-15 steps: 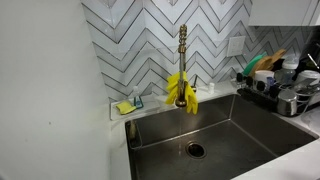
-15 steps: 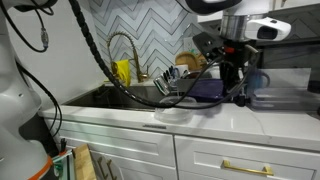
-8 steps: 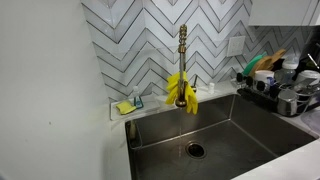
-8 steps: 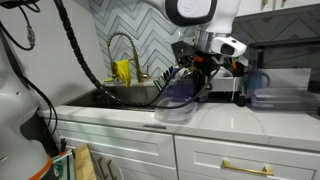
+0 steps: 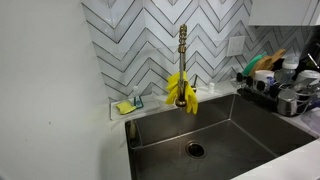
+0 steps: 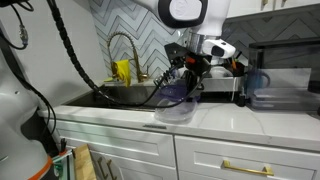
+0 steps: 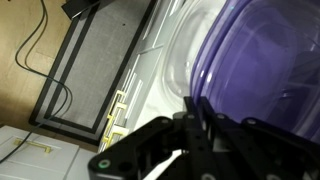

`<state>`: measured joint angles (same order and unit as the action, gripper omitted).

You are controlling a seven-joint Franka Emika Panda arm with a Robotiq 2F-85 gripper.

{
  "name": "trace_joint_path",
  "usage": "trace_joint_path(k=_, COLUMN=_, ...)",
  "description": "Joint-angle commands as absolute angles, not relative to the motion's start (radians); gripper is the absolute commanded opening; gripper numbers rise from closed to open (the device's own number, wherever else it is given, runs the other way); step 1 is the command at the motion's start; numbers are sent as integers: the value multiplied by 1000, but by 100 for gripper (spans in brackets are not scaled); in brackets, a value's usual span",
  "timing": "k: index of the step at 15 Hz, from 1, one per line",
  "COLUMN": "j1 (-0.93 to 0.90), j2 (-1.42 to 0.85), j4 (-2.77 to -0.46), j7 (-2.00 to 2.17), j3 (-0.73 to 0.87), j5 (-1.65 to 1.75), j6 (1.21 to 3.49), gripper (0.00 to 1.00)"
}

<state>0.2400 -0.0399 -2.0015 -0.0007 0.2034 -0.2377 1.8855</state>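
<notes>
Purple bowl (image 6: 178, 100) in grip of end effector (image 6: 189, 75)

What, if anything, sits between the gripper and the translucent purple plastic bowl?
Nothing visible does. The gripper is shut on the edge of the translucent purple plastic bowl, holding it over the white countertop beside the steel sink.

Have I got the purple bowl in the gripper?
Yes, the gripper is shut on the rim of the purple bowl over the counter.

Purple bowl (image 7: 268, 60) cut off by wrist view's right edge, tool (image 7: 200, 118) blurred and cropped below, dish rack (image 5: 285, 95) clipped in an exterior view.
</notes>
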Motion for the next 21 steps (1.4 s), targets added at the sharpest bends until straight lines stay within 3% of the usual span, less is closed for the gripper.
trace_joint_path(k=1, j1=230, j2=-31, j4=-2038, j7=29, j3=207, j5=-202, j6=1918, gripper=2)
trace_joint_path(k=21, j1=219, j2=129, j4=-2256, j7=74, j3=200, j5=-88, j6=2104, gripper=2)
